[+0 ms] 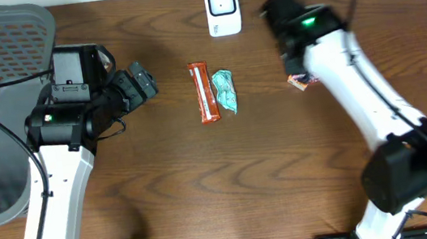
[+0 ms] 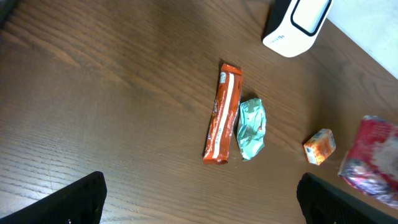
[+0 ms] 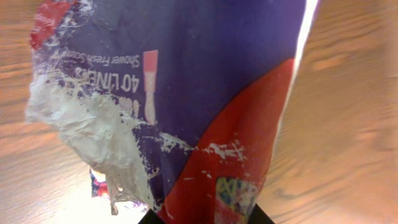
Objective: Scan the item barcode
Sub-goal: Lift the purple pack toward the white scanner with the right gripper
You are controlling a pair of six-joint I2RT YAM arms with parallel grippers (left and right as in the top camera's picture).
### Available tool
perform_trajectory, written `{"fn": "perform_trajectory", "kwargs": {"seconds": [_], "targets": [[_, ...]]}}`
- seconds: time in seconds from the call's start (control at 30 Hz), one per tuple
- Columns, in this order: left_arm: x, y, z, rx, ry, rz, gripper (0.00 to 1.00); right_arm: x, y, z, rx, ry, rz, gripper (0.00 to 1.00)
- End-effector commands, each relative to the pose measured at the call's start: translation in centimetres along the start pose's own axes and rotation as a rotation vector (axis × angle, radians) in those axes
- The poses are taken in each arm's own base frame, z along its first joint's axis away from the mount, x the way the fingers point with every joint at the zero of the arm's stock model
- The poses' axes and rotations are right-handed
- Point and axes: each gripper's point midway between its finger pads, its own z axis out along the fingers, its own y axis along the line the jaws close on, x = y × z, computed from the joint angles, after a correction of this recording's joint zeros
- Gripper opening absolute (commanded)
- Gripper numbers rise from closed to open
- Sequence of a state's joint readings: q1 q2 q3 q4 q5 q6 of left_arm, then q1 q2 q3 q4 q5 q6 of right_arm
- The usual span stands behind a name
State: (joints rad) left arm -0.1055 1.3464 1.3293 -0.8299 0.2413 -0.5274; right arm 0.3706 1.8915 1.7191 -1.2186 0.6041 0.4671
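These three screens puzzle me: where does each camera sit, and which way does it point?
Overhead: fixed above the table, looking straight down; the left arm and right arm show.
Left wrist: on the left arm, looking slantwise at orange bar, teal wrapper and scanner; its open fingers show at the bottom corners.
Right wrist: on the right arm, close against a purple-and-red packet; a dark sliver of right gripper shows.
Shared: overhead and left wrist both see bar, wrapper, scanner.

Bare table (image 1: 164,183) flanks bar (image 1: 204,93) and wrapper (image 1: 225,92) — scanner (image 1: 223,8) stands beyond.
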Motion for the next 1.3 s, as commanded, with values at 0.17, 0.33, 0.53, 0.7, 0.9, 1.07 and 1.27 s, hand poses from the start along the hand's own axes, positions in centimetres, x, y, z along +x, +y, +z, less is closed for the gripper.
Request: {"fn": "perform_trajectory", "kwargs": {"seconds": [0.17, 0.33, 0.53, 0.7, 0.9, 1.07, 1.27], "targets": [[-0.1, 0.0, -0.2, 0.003, -0.005, -0.004, 0.98, 2.7, 6.0, 1.9, 0.245, -0.094, -0.167, 0.15], [-0.1, 0.0, -0.2, 0.002, -0.005, -0.004, 0.98, 5.4, 10.3, 1.5, 0.152, -0.054, -0.248, 0.63], [-0.1, 0.0, -0.2, 0.002, -0.005, -0.004, 0.98, 6.0, 14.6, -2.3, -0.227, 0.084, -0.315, 0.79], [-0.1, 0.0, -0.2, 0.002, -0.005, -0.004, 0.98, 3.7, 15.9, -6.6, -0.55, 0.127, -0.365, 0.81], [-0.1, 0.0, -0.2, 0.002, -0.005, -0.004, 0.98, 0.2, 11.8, -6.0, -0.567, 0.127, -0.282, 0.83], [-0.1, 0.0, -0.2, 0.002, -0.005, -0.004, 0.98, 0.1, 10.4, -4.4, -0.608, 0.174, -0.284, 0.86], [-0.1, 0.0, -0.2, 0.002, -0.005, -0.004, 0.98, 0.2, 11.4, -4.3, -0.888, 0.229, -0.269, 0.84]]}}
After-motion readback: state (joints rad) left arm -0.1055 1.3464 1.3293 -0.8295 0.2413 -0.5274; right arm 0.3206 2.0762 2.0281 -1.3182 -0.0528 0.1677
